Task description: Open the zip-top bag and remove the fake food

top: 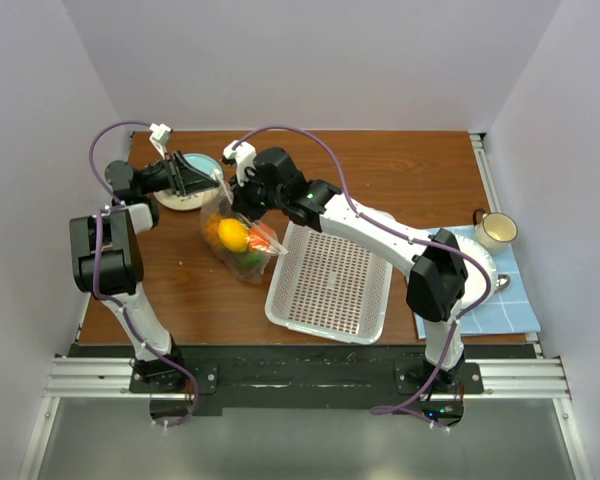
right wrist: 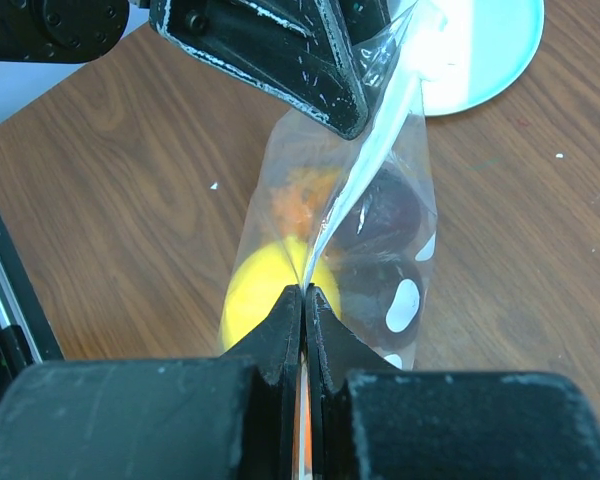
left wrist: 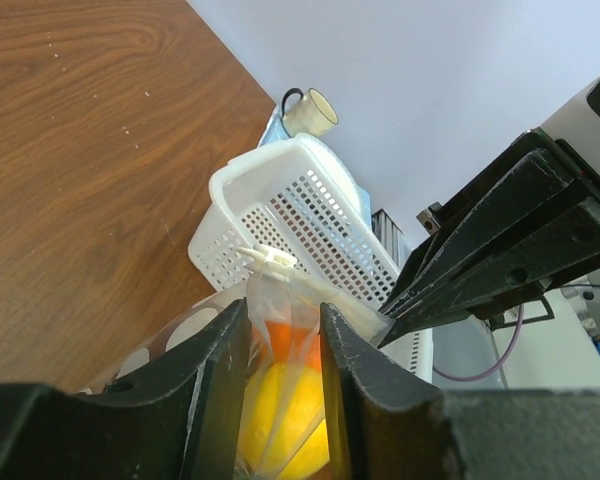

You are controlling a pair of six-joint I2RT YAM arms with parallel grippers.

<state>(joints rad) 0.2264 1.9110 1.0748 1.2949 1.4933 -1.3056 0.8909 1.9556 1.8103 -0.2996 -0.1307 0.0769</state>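
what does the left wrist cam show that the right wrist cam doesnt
Only the left wrist view: the white basket and the mug beyond it.
Only the right wrist view: the pale blue plate and a dark piece inside the zip-top bag.
Both: the bag with the lemon and orange piece inside, the left gripper with fingers apart either side of the bag's top, the right gripper pinched shut on the bag's edge, and the wooden table.

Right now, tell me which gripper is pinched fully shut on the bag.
The right gripper: its jaws meet on the zip-top bag with no gap. The left gripper has its jaws apart, straddling the bag's top.
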